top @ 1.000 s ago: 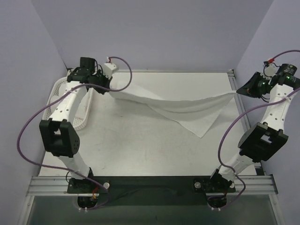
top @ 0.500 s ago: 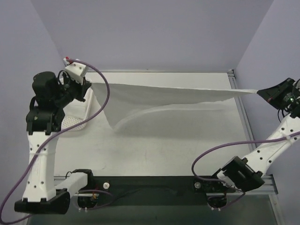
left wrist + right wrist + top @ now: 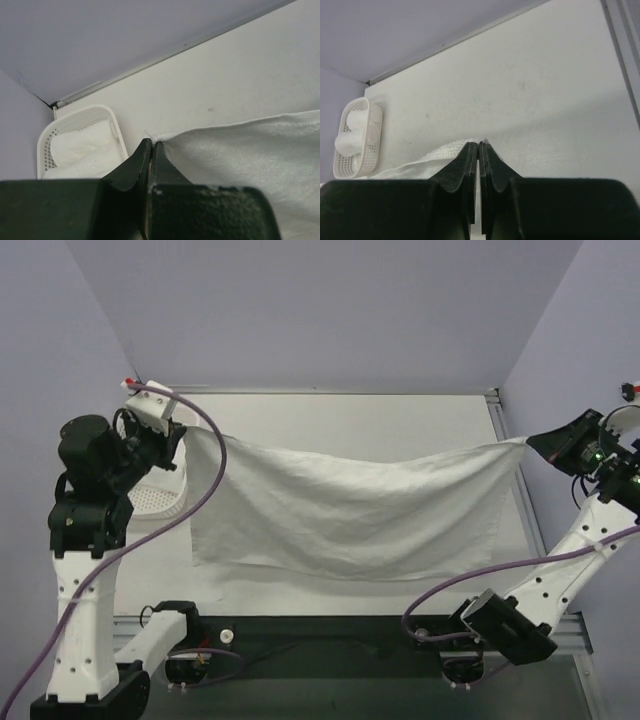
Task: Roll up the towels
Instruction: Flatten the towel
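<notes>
Top view first: a white terry-cloth towel (image 3: 350, 515) hangs spread out between the two arms, held by its top corners. Its upper edge sags in the middle, and the sheet blocks most of the pale desk (image 3: 400, 415) from view. I can't tell if the bottom edge touches the desk. A white plastic lattice basket (image 3: 160, 502) sits at the far left, half hidden behind the left arm. A purple cable (image 3: 207, 485) loops across the towel's left edge. There are lavender walls (image 3: 330, 310) all round and a metal rail (image 3: 330, 635) at the near edge.

The left arm stands tall like a post, wrist bent over to the right, with the left pincer (image 3: 186, 434) on the towel's left corner. The right arm leans way out to the right, wrist turned back left, with the right pincer (image 3: 530, 444) on the other corner.

Left wrist cam: the left pincer (image 3: 151, 149) is clamped tight, with the towel (image 3: 250, 160) corner pinched at the very tips and the cloth running off to the right. The basket (image 3: 46, 145) is just beyond on the left, with a bundled white towel (image 3: 85, 150) inside.

Right wrist cam: same deal. The right pincer (image 3: 479, 149) is squeezed together on the corner, and the towel (image 3: 432, 160) trails off to the left. The basket (image 3: 374, 131) is well away by the far-left corner of the desk (image 3: 520, 90), and the bundled towel (image 3: 349, 136) in it looks like a roll.
</notes>
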`<move>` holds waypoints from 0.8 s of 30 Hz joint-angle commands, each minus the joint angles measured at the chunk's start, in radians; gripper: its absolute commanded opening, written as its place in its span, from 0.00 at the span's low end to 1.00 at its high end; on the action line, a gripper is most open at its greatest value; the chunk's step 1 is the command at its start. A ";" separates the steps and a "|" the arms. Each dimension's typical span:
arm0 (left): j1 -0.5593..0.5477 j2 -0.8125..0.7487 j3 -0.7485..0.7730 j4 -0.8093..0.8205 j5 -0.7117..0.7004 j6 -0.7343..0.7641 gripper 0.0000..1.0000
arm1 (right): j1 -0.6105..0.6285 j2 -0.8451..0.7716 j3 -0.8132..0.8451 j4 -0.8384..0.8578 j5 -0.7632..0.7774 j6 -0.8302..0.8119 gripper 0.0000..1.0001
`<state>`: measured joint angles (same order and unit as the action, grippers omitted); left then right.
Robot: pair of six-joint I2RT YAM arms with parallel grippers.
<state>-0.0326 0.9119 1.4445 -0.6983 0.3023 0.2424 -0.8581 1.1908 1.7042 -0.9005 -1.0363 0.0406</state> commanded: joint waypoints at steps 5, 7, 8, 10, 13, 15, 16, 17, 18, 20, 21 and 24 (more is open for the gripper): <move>0.007 0.251 -0.084 0.147 -0.009 -0.035 0.00 | 0.289 0.165 -0.184 0.244 0.390 0.038 0.00; 0.005 0.346 -0.093 0.181 -0.009 -0.045 0.00 | 0.344 0.222 -0.189 0.299 0.436 0.057 0.00; 0.003 0.379 -0.098 0.216 -0.005 -0.043 0.00 | 0.358 0.281 -0.187 0.316 0.464 0.065 0.00; 0.003 0.476 -0.098 0.250 0.007 -0.038 0.00 | 0.399 0.346 -0.161 0.347 0.485 0.076 0.00; 0.000 0.602 -0.096 0.327 -0.005 -0.008 0.00 | 0.435 0.478 -0.105 0.374 0.515 0.085 0.00; 0.003 0.700 -0.072 0.368 -0.023 0.018 0.00 | 0.455 0.578 -0.068 0.383 0.522 0.100 0.00; 0.003 0.734 -0.056 0.376 -0.025 0.026 0.00 | 0.459 0.611 -0.042 0.384 0.521 0.108 0.00; 0.003 0.769 -0.035 0.379 -0.026 0.035 0.00 | 0.464 0.669 0.003 0.382 0.521 0.114 0.00; 0.005 0.838 0.006 0.381 -0.025 0.044 0.00 | 0.465 0.699 0.030 0.384 0.524 0.123 0.00; 0.007 0.896 0.054 0.379 -0.015 0.055 0.00 | 0.468 0.769 0.105 0.380 0.528 0.128 0.00; 0.008 0.947 0.097 0.379 -0.019 0.058 0.00 | 0.470 0.791 0.129 0.379 0.530 0.134 0.00; 0.008 1.024 0.157 0.364 -0.005 0.067 0.00 | 0.475 0.855 0.211 0.359 0.530 0.142 0.00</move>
<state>-0.0326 1.9045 1.4994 -0.3935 0.2916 0.2764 -0.3840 2.0338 1.8103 -0.5396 -0.5350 0.1619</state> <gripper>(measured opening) 0.034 0.043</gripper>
